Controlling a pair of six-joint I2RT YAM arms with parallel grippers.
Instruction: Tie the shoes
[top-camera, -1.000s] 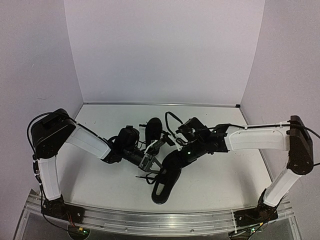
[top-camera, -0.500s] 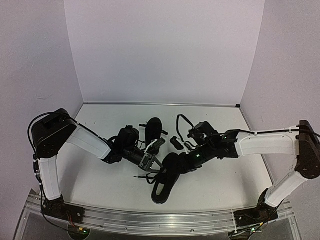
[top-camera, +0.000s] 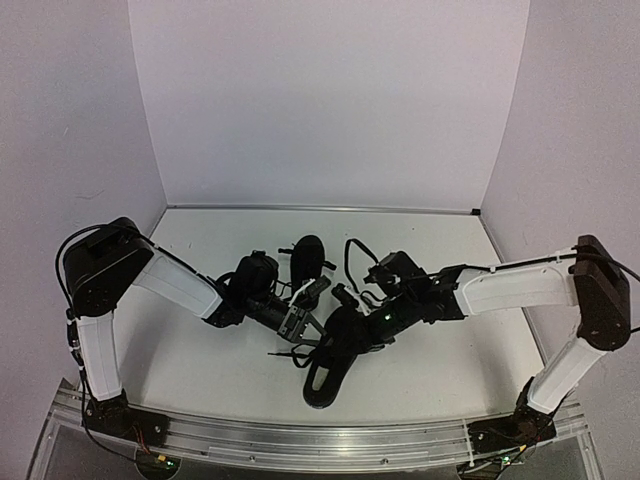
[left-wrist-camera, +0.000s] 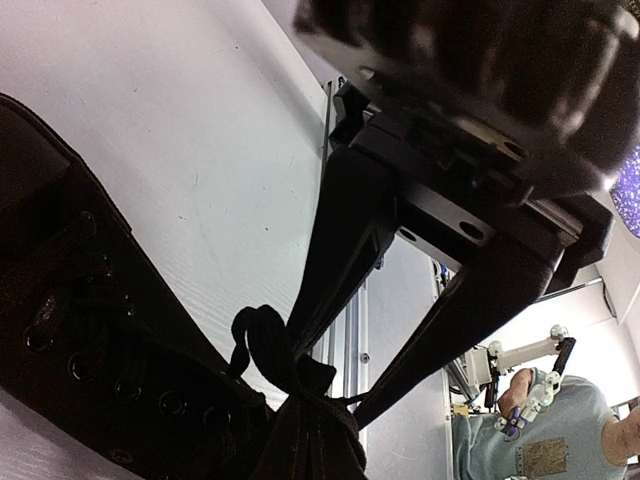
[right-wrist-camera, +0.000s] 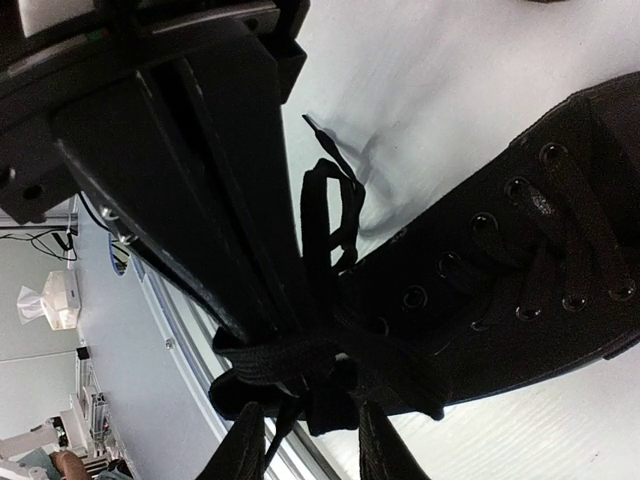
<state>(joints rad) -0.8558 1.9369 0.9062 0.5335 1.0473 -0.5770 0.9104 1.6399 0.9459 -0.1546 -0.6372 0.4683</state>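
Two small black shoes lie mid-table. The near shoe (top-camera: 325, 378) points away from the front edge and the far shoe (top-camera: 307, 257) lies behind it. My left gripper (top-camera: 300, 328) sits at the near shoe's top, and its tips (left-wrist-camera: 330, 380) pinch the bunched black lace (left-wrist-camera: 262, 335) beside the eyelets (left-wrist-camera: 90, 350). My right gripper (top-camera: 345, 325) comes in from the right. Its tips (right-wrist-camera: 310, 440) stand apart on either side of the lace bundle (right-wrist-camera: 270, 360), next to the near shoe (right-wrist-camera: 520, 260). The left gripper's fingers (right-wrist-camera: 230, 200) fill the upper left of the right wrist view.
A metal rail (top-camera: 300, 440) runs along the table's front edge, close to the near shoe's heel. A loose lace end (top-camera: 283, 354) trails left of the near shoe. White walls close in the back and both sides. A person (left-wrist-camera: 560, 440) shows beyond the table.
My right gripper dropped and swung right, then came back left to the near shoe's laces. The left gripper and both shoes have stayed put.
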